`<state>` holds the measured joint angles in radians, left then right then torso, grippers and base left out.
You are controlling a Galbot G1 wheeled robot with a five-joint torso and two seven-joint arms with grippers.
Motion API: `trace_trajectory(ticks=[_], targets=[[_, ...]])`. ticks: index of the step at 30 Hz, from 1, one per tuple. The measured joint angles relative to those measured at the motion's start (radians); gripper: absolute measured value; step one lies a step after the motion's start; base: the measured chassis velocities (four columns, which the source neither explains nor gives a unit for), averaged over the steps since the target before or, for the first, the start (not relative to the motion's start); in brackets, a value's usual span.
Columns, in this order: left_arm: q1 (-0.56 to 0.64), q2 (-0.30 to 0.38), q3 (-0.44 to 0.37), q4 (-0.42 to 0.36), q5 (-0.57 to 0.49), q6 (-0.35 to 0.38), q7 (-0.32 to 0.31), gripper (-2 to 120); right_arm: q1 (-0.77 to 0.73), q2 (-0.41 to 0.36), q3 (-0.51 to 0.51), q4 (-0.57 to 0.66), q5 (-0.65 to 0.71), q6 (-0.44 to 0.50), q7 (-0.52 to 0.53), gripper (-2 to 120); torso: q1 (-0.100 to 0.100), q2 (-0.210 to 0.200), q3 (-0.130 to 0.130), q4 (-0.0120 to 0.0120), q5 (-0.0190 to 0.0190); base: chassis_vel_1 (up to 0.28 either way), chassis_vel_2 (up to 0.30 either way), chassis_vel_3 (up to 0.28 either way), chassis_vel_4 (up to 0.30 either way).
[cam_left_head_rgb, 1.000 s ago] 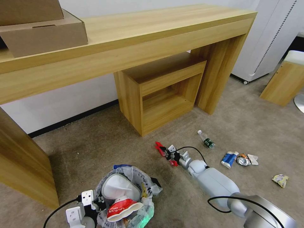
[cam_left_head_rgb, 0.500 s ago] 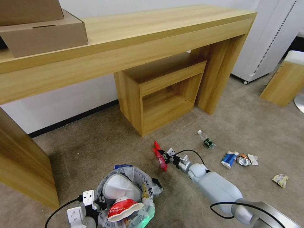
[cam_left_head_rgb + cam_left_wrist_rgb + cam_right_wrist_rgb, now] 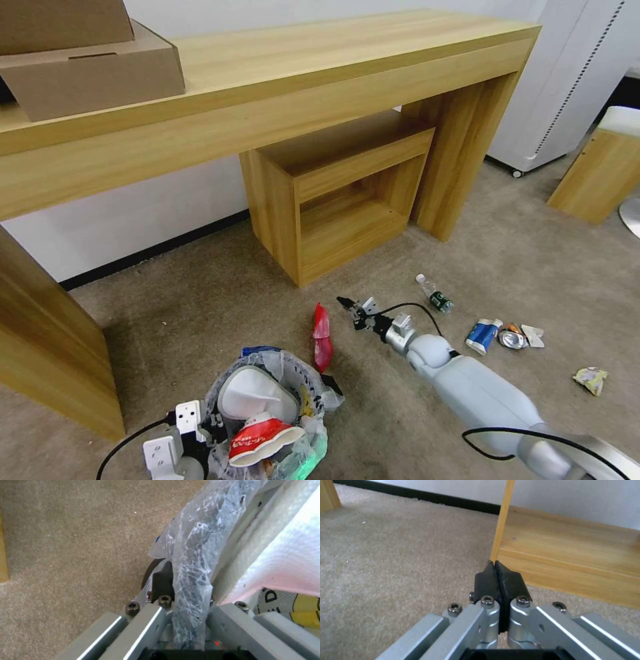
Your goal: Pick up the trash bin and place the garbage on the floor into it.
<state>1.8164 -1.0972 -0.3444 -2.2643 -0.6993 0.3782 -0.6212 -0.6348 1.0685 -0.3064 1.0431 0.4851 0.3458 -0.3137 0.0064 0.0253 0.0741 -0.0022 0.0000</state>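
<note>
Red wrapper [image 3: 322, 337] now out of right gripper [image 3: 348, 304], upright just beside it toward the trash bin [image 3: 267, 417], right gripper's pads pressed together empty, left gripper [image 3: 186, 620] clamped on bin's bagged rim, bottle [image 3: 434, 293] farther right.

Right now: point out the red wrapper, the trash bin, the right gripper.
red wrapper [image 3: 322, 339]: head view, mid-body.
trash bin [image 3: 297, 373]: head view, bagged rim.
right gripper [image 3: 345, 302]: head view, closed fingertips.
</note>
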Motion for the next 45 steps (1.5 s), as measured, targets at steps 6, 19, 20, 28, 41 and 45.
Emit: trace_trajectory(ticks=[6, 19, 20, 28, 41, 45], targets=[[0.006, -0.006, 0.007, 0.0, 0.014, -0.003, 0.003, 0, -0.019, -0.011, 0.023, 0.036, 0.001, 0.01, 0.0, 0, 0.0, 0.0, 0.0, 0.0001, 0.0004, 0.0, 0.0, 0.0, 0.0], [0.022, -0.02, 0.012, 0.0, 0.041, -0.003, 0.013, 0, -0.047, -0.042, 0.039, 0.09, -0.038, -0.023, 0.04, 2, 0.0, 0.0, 0.0, 0.0003, 0.0001, 0.0, 0.0, 0.0, 0.0], [0.023, -0.02, 0.012, 0.0, 0.042, -0.003, 0.014, 0, -0.053, -0.044, 0.042, 0.089, -0.043, -0.036, 0.044, 5, 0.0, 0.0, 0.0, 0.0002, 0.0003, 0.0, 0.0, 0.0, 0.0], [0.025, -0.018, 0.01, 0.003, 0.042, -0.003, 0.016, 0, -0.106, -0.059, 0.055, 0.116, 0.005, -0.141, 0.053, 30, 0.0, 0.0, 0.0, 0.0001, 0.0001, 0.0, 0.0, 0.0, 0.0], [0.024, -0.012, 0.005, 0.007, 0.055, -0.001, 0.039, 0, -0.132, -0.025, 0.059, 0.063, 0.02, -0.193, 0.127, 80, 0.0, 0.0, 0.0, 0.0, -0.0001, 0.0, 0.0, 0.0, 0.0], [0.023, -0.011, 0.005, 0.008, 0.06, -0.001, 0.047, 0, -0.133, -0.008, 0.057, 0.05, 0.037, -0.211, 0.135, 95, 0.0, 0.0, 0.0, 0.0001, 0.0, 0.0, 0.0, 0.0, 0.0]])
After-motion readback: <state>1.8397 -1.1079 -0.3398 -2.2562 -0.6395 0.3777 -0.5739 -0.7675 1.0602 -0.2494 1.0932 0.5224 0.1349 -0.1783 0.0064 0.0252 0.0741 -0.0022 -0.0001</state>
